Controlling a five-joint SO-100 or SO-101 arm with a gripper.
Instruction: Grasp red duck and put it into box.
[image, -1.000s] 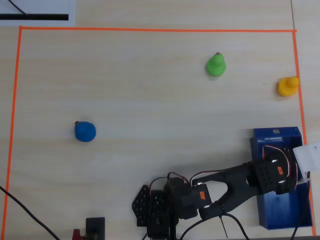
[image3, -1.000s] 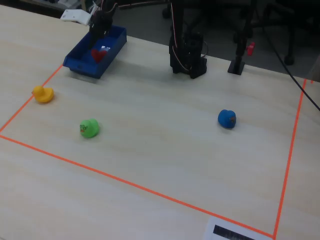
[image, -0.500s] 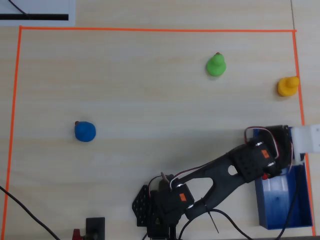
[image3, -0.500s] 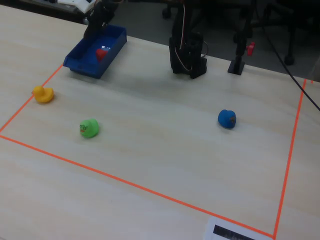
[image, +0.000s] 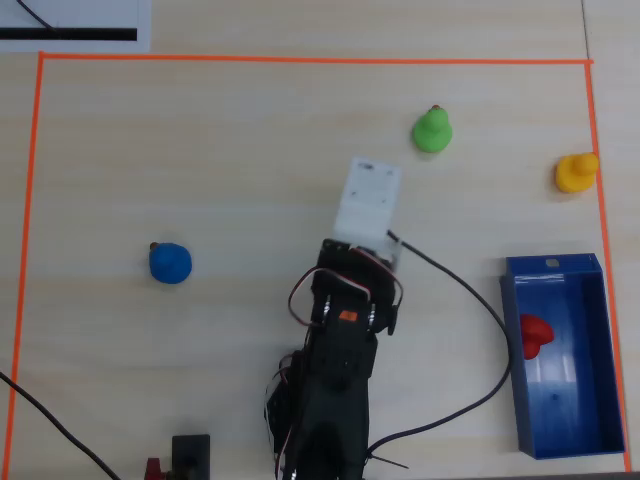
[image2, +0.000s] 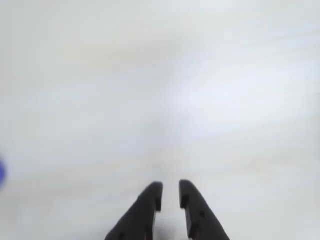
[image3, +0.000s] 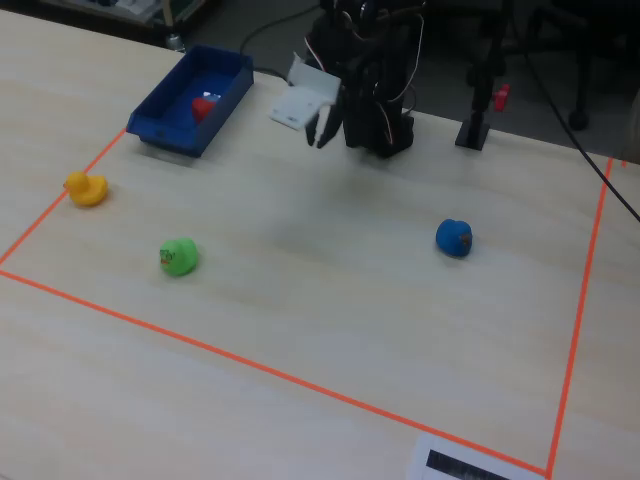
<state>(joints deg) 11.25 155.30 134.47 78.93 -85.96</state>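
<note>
Your red duck lies inside the blue box, against the wall nearest the arm in the overhead view, so the job looks done. The claw hangs empty over bare desk, its jaws nearly closed with a thin gap, well apart from the box. Nothing appears left but parking the arm.

red duck in box | arm left, overhead view
</note>
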